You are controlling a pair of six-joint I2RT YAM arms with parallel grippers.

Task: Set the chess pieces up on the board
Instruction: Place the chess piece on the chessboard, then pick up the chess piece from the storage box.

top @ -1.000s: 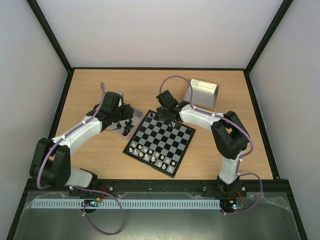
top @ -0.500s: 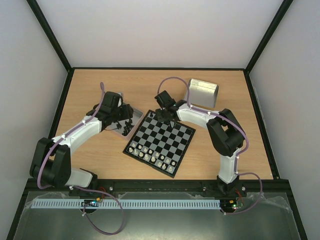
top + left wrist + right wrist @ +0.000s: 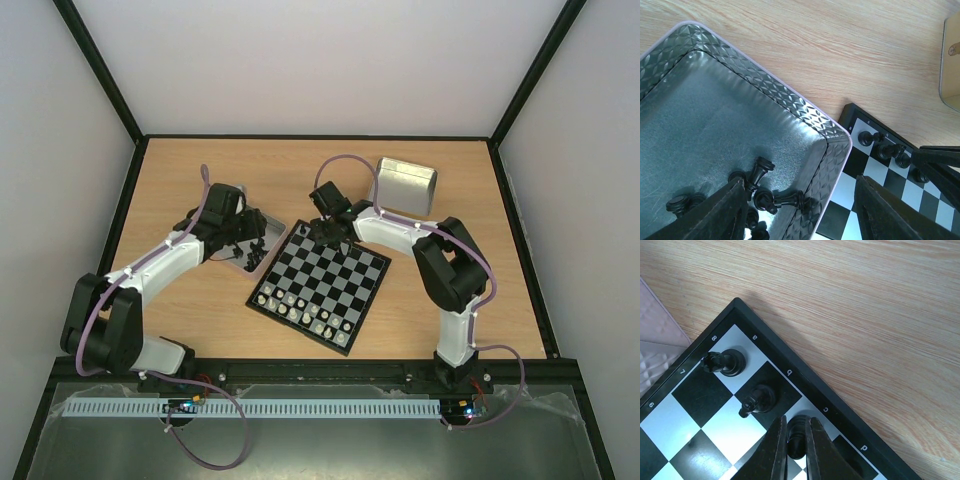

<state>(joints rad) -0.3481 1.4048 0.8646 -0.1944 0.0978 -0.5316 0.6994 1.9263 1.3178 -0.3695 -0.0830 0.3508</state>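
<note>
On the desk, at the board corner next to the metal tray: pinching with the right hand an upright black chess piece on the edge-row square marked c, straight below. Hovering with the left hand open over the tray, nearest the loose pieces lying sideways

The board lay on the bench, a tray just beside its left corner holding loose pieces, another tray behind to the right. Two pieces stood at the board's far corner, a third piece beside them in the right tool.
</note>
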